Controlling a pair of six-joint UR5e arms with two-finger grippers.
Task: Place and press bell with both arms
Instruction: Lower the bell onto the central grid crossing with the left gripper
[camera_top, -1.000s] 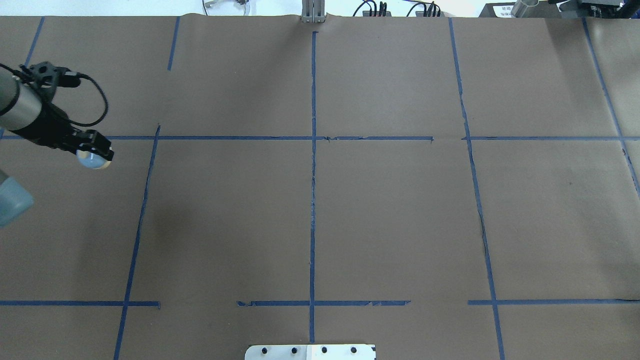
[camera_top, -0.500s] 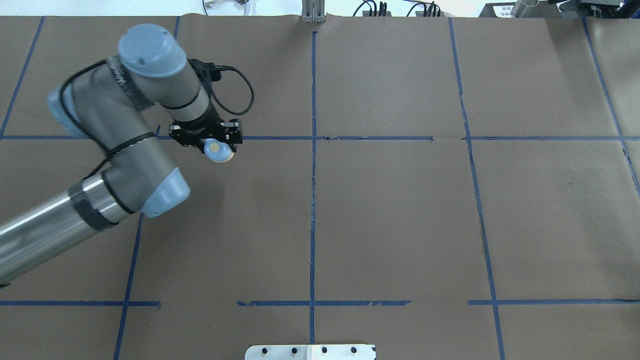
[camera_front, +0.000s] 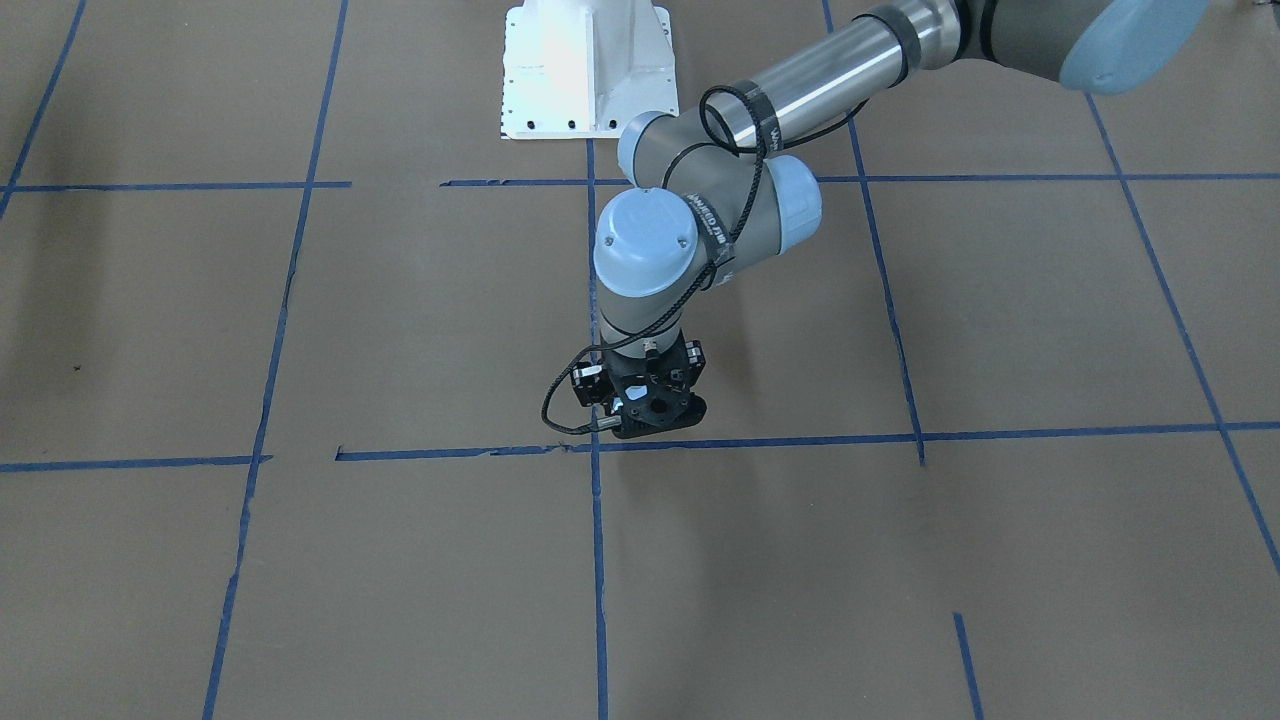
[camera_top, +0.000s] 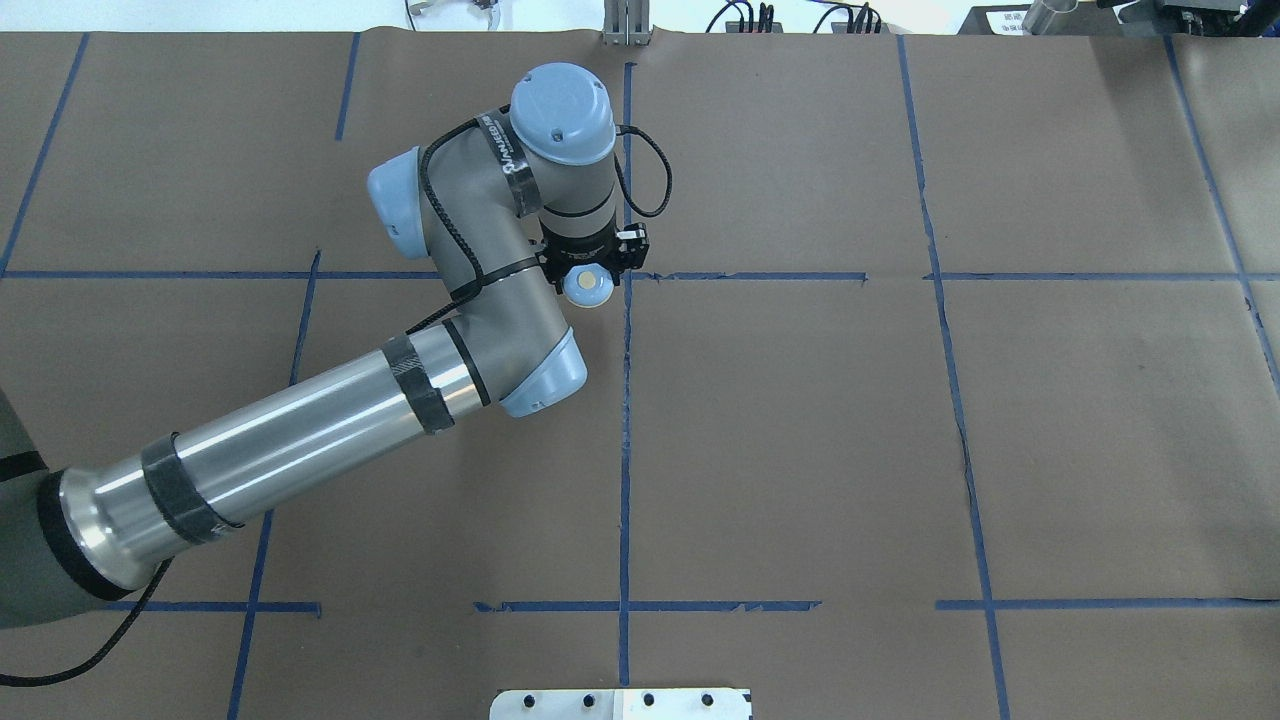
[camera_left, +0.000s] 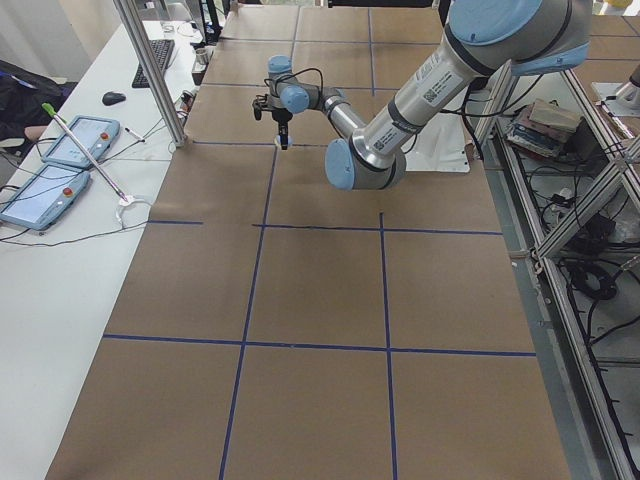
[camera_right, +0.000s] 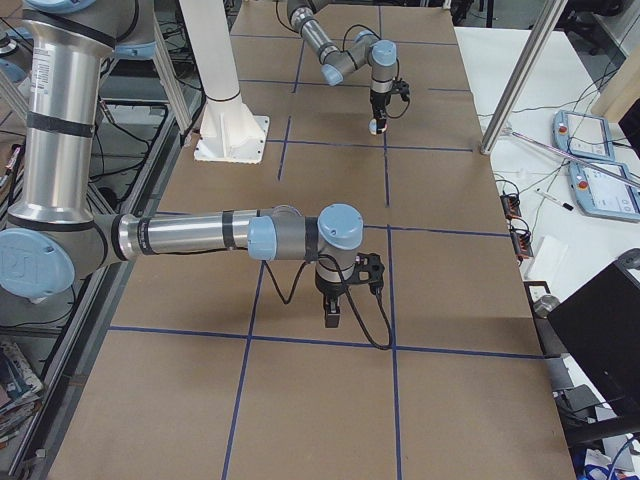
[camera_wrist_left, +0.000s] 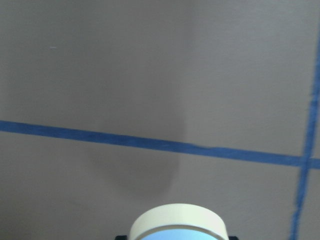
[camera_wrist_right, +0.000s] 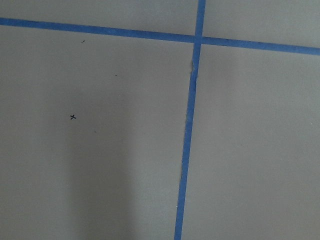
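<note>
Moved: your left gripper (camera_top: 590, 274) has carried the bell (camera_top: 588, 288) toward 3 o'clock.
Bell: clamped in that gripper, at its 6 o'clock.

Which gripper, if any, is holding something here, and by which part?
The left gripper holds the bell, apparently by its dome; the exact contact is hidden. The right wrist view shows nothing held.

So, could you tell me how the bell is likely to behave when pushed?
The bell looks rigid and small, so probably light. Its wide cream base ring should resist tipping; its smooth dome may slip in the jaws.
</note>
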